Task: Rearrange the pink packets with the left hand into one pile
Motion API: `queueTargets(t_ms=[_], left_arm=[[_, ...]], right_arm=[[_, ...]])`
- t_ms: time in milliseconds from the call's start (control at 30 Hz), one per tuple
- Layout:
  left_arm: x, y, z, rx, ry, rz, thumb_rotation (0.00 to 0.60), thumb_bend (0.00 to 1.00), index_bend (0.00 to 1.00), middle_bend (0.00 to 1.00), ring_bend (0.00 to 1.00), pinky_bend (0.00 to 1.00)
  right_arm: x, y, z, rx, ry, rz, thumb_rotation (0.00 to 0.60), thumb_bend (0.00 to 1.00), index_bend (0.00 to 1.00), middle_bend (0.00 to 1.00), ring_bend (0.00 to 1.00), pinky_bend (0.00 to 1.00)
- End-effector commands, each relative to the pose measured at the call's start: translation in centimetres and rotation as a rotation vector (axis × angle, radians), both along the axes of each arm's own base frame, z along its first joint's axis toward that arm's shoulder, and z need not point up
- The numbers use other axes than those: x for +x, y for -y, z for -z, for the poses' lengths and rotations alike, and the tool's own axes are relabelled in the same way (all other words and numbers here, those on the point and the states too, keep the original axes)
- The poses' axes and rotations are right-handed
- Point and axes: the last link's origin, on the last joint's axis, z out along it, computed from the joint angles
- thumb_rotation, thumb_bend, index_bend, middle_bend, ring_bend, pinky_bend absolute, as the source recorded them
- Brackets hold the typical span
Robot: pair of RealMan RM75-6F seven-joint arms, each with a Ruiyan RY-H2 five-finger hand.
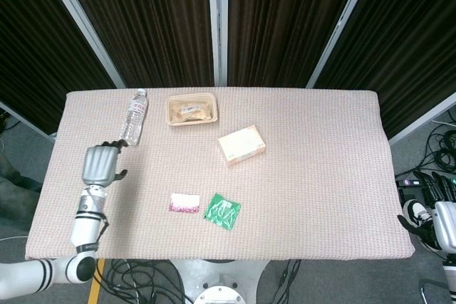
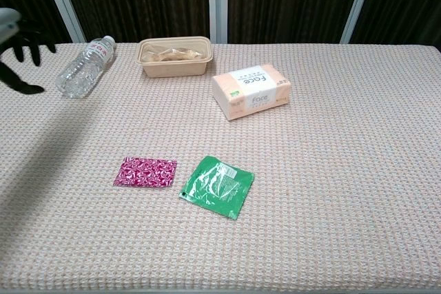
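One pink patterned packet (image 2: 145,171) lies flat on the cloth, also seen in the head view as the pink packet (image 1: 184,203); whether another lies under it I cannot tell. My left hand (image 1: 100,164) hovers far to its left near the table's left edge, fingers spread, holding nothing. In the chest view only the left hand's dark fingertips (image 2: 26,53) show at the upper left corner. My right hand (image 1: 434,215) hangs off the table's right side, well above table height, its fingers unclear.
A green packet (image 2: 217,186) lies just right of the pink one. A tissue box (image 2: 251,91) sits mid-table. A food tray (image 2: 173,56) and a lying water bottle (image 2: 84,66) are at the back left.
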Motion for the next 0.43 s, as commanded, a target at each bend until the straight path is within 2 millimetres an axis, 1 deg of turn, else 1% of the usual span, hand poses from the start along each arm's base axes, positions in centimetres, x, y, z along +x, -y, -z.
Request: queueTargets(t_ms=[33, 133, 233, 333, 433], left_arm=[[-5.1, 1.9, -4.4, 0.123, -0.044, -0.012, 0.600, 0.22, 0.38, 0.42, 0.33, 0.45], [-6.9, 3.7, -6.0, 0.161, -0.057, -0.017, 0.600, 0.22, 0.38, 0.40, 0.32, 0.40], [-7.9, 5.7, -7.2, 0.185, -0.067, -0.022, 0.600, 0.22, 0.38, 0.40, 0.31, 0.38], [-8.3, 7.6, -7.9, 0.202, -0.075, -0.037, 0.600, 0.22, 0.38, 0.40, 0.31, 0.38], [-8.2, 9.4, -8.0, 0.185, -0.065, -0.058, 0.600, 0.22, 0.38, 0.40, 0.31, 0.38]], right_arm=[[0.1, 0.1, 0.1, 0.003, -0.001, -0.003, 0.600, 0.09, 0.10, 0.12, 0.00, 0.00], [0.3, 0.1, 0.2, 0.007, 0.000, -0.011, 0.600, 0.09, 0.10, 0.12, 0.00, 0.00], [0.4, 0.1, 0.3, 0.012, -0.001, -0.014, 0.600, 0.09, 0.10, 0.12, 0.00, 0.00], [0.5, 0.1, 0.4, 0.012, 0.000, -0.017, 0.600, 0.09, 0.10, 0.12, 0.00, 0.00], [0.6, 0.0, 0.4, 0.014, -0.001, -0.019, 0.600, 0.09, 0.10, 0.12, 0.00, 0.00]])
